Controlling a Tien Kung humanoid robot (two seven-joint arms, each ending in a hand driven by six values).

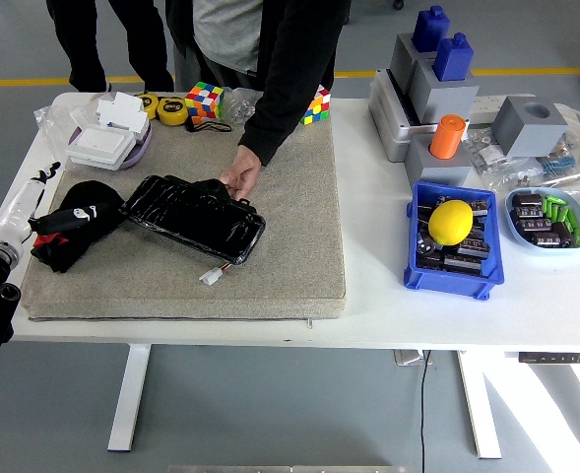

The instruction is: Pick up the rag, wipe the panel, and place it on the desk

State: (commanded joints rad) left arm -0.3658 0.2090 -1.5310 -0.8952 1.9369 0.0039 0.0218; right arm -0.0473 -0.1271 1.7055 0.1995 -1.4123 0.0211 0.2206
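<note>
Rag (pixel 71 225), black with a bit of red, lies bunched at the left end of a grey felt mat (pixel 270 266) that covers about the left half of the white counter (pixel 378 296), its right edge touching the glossy black panel (pixel 195 215) lying slantwise at the mat's middle. A person in a dark sleeve stands at the far side, one hand (pixel 240 179) resting on the panel's far edge. The left robot hand (pixel 41 219) reaches in from the left edge, its dark fingers open above the counter by the rag.

Right of the mat, a blue bin (pixel 450 278) holds dark blocks with a yellow lemon (pixel 451 221) on top. Beside it, a pale blue oval dish (pixel 548 219) carries more dark blocks and a few green pieces. Behind them stand grey blocks (pixel 437 94) topped by two blue shapes and an orange cylinder (pixel 447 136).

At the far left corner sits a white box (pixel 107 138); two colourful puzzle cubes (pixel 204 101) lie along the back edge. A small white connector (pixel 211 277) lies just near the panel.
</note>
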